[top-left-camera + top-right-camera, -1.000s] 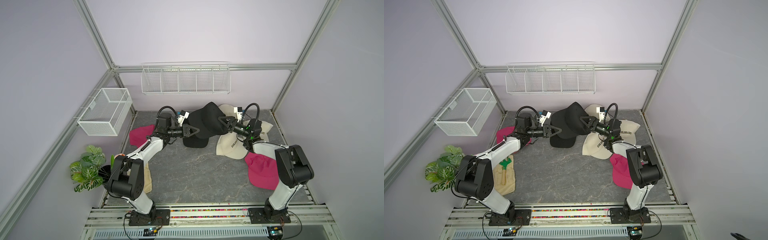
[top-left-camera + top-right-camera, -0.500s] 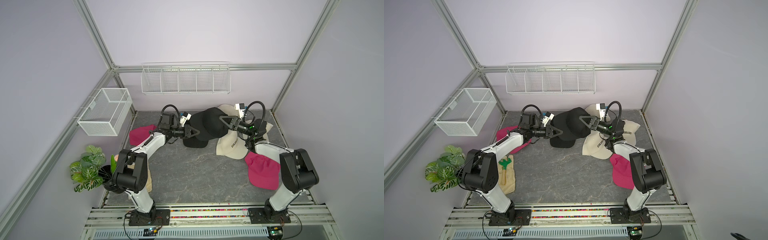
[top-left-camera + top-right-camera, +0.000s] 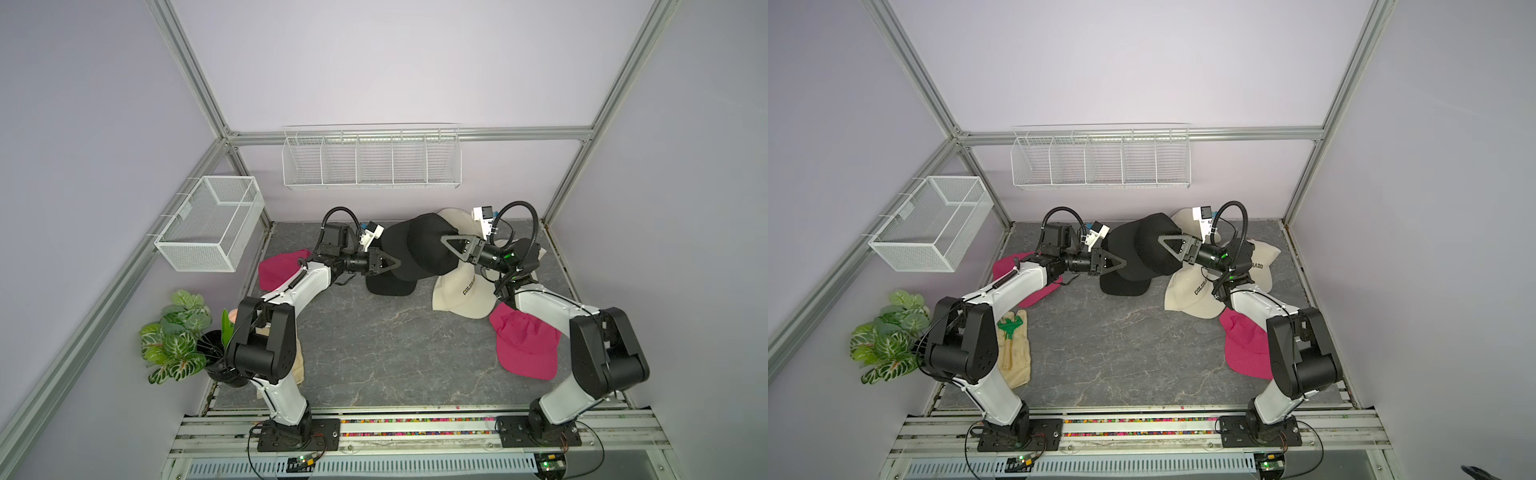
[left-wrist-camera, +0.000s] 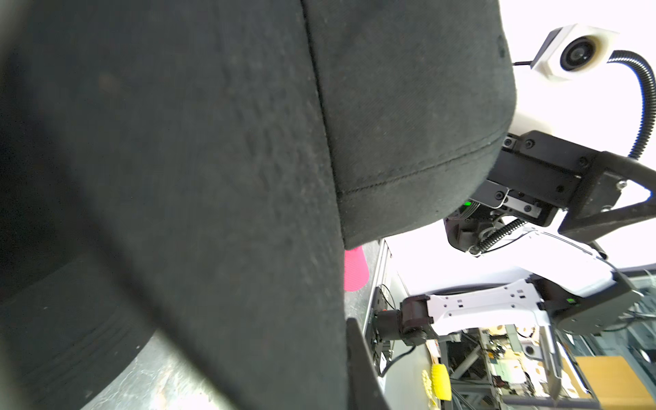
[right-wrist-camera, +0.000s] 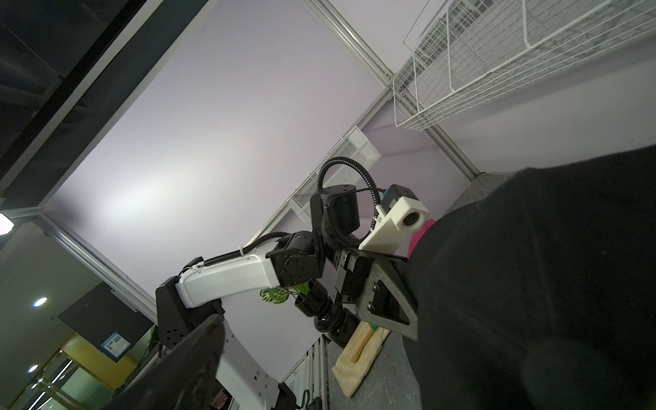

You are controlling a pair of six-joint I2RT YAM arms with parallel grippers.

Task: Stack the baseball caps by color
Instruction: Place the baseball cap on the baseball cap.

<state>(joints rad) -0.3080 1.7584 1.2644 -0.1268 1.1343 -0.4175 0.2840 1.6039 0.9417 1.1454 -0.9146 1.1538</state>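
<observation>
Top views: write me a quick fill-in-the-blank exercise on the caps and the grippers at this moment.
1. The held cap, pinched by the shut left gripper, is ____.
2. The cream cap is lettered ____.
3. The front cap, nearest the right arm's base, is ____.
4. The potted plant stands on the robot's ____ side.
Missing words: black; COLORADO; pink; left.

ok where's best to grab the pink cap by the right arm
On the pink cap, probably the front edge nearest the rail, from above: it lies flat and clear, while the far end meets the cream cap and the right arm overhangs one side.
</observation>
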